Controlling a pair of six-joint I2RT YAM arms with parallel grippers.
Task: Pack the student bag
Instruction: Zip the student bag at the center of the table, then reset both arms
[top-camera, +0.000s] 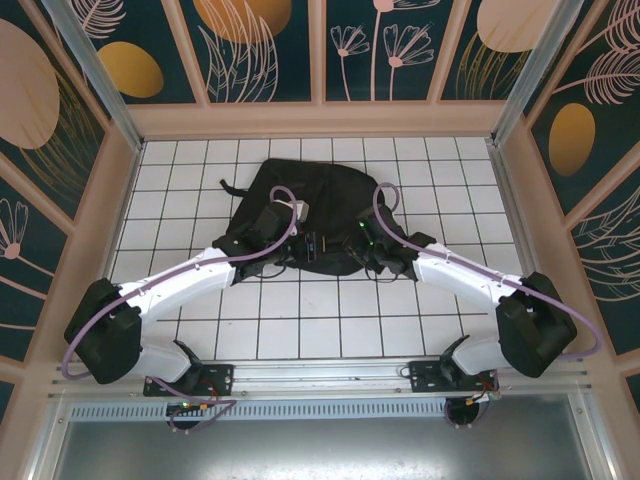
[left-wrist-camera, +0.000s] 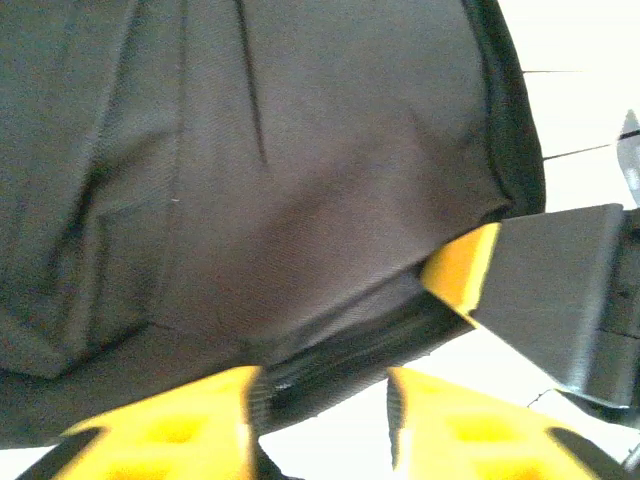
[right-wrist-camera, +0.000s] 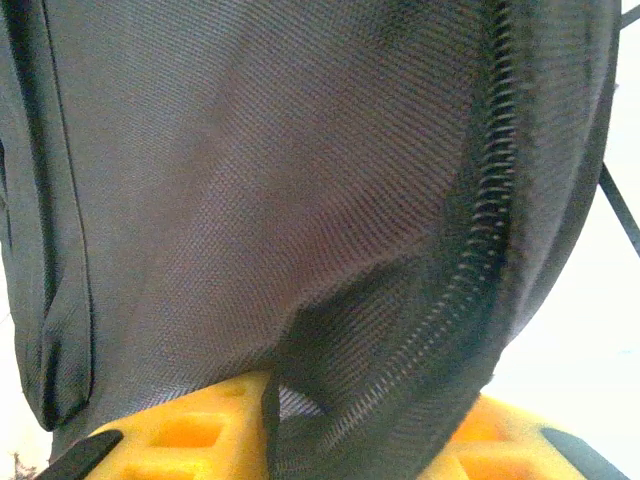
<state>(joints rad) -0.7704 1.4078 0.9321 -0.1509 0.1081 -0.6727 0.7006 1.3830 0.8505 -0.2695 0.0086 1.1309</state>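
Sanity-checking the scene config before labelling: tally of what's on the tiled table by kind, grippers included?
Black soft fabric backpack: 1
Two-finger grippers with yellow fingers: 2 (left gripper, right gripper)
Total: 3
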